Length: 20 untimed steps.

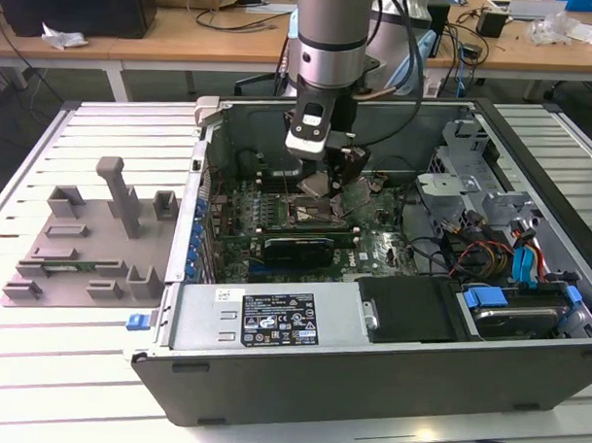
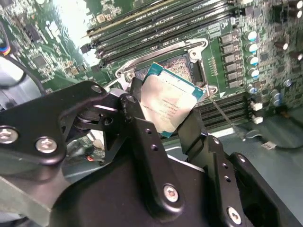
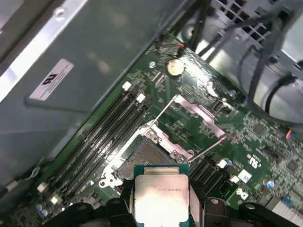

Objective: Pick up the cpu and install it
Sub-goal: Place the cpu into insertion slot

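Note:
The cpu (image 2: 166, 100) is a thin square chip with a silver-grey top and a green rim, held tilted just above the open motherboard socket (image 2: 177, 64). My gripper (image 2: 165, 112) is shut on it, one black finger on each of two opposite edges. In the first wrist view the cpu (image 3: 161, 196) sits between the fingers of the gripper (image 3: 161, 202), just short of the socket (image 3: 142, 158), whose metal load plate (image 3: 196, 113) is swung open. In the exterior view the gripper (image 1: 329, 179) hangs low inside the open computer case (image 1: 369, 370), over the motherboard.
A grey plastic fixture tray (image 1: 81, 243) lies on the slatted table at the exterior view's left. Memory slots (image 3: 102, 139) flank the socket. The power supply (image 1: 263, 322) fills the case's near side; a drive cage with cables (image 1: 528, 259) stands at the right.

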{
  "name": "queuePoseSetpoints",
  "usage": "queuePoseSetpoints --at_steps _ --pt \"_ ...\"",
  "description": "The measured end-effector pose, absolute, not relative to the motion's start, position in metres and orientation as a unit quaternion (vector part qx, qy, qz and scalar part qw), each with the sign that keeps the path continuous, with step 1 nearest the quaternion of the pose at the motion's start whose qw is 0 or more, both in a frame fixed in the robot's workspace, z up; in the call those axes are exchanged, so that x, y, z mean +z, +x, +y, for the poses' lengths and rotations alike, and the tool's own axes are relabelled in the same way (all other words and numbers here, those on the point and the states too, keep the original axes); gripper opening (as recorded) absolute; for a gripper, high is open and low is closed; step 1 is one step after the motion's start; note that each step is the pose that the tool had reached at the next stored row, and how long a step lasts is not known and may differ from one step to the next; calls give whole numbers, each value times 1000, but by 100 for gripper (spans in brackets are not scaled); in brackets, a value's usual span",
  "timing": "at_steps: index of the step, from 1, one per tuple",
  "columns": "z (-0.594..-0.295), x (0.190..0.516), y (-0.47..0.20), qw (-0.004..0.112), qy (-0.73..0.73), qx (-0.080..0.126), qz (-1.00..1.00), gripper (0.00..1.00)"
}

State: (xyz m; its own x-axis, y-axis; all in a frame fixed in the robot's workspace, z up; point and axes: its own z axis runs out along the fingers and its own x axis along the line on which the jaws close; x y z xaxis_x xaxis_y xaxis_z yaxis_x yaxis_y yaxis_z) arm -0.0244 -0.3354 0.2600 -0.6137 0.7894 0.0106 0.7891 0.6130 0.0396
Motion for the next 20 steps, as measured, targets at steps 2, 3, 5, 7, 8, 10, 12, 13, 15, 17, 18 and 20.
queuePoseSetpoints --at_steps 2,3,5,7,8,10,12,13,15,17,18,20 --pt "-335 260 -24 4 462 20 887 55" --pt "-335 260 -24 5 475 20 880 55" --pt "-335 260 -24 5 490 20 872 55" --pt "-335 260 -24 5 506 20 862 55" --pt "-335 260 -24 6 515 20 857 55" --pt "-335 259 -24 6 535 20 845 55" --pt "-335 259 -24 7 555 19 832 55" --pt "-335 259 -24 7 562 19 827 55" --pt "-335 259 -24 7 583 19 812 55" --pt "-335 259 -24 8 601 19 799 55" --pt "-335 259 -24 8 608 19 794 55" --pt "-335 259 -24 8 627 19 779 55"
